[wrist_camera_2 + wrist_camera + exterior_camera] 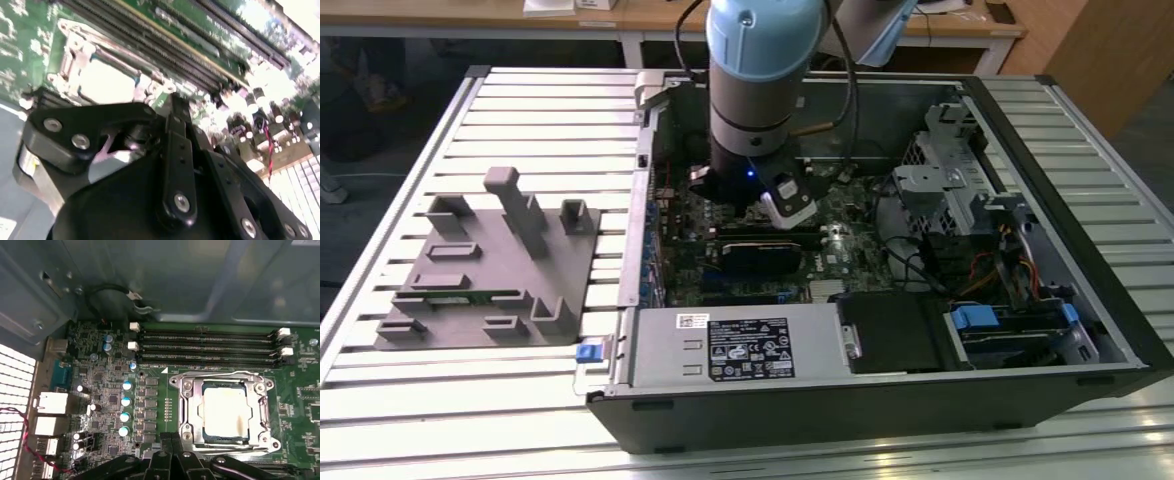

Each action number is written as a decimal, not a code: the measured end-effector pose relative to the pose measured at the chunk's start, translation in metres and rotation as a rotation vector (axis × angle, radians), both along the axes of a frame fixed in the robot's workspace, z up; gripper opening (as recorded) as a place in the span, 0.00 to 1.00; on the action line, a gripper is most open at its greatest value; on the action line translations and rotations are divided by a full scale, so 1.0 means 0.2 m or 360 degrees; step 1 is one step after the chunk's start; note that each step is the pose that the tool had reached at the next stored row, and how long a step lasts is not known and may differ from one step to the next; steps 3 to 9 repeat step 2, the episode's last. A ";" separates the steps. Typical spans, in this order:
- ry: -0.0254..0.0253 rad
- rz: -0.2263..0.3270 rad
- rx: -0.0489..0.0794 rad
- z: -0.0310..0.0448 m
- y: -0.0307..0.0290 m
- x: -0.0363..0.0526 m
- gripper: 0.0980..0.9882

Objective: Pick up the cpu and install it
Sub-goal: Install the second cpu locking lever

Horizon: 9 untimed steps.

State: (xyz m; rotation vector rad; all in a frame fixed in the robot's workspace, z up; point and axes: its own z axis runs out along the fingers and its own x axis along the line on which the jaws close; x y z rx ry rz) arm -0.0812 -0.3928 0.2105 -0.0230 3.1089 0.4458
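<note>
The cpu (225,412) is a pale silver square lying flat in the motherboard socket, ringed by the socket's metal frame (186,405). It also shows in the second wrist view as a bright square (107,82) just past the black finger links. My gripper (172,440) hangs a little above the board beside the socket's edge, its two black fingers (165,447) pressed together with nothing between them. In the exterior view the arm reaches straight down into the open computer case (1067,160), and my gripper (771,228) sits low over the board.
Several memory slots (210,342) run alongside the socket, with capacitors (125,402) and rear ports (50,402) nearby. A black ridged block (754,257) lies on the board beneath the arm. The grey plastic tray (487,270) rests on the slatted table at the exterior view's left, outside the case.
</note>
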 end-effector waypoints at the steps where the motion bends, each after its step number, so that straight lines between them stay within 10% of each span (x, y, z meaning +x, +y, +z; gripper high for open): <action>1: -0.00002 0.0000 0.0003 0.007 0.000 0.000 0.01; 9: -0.00002 -0.0001 0.0004 0.015 0.000 0.000 0.01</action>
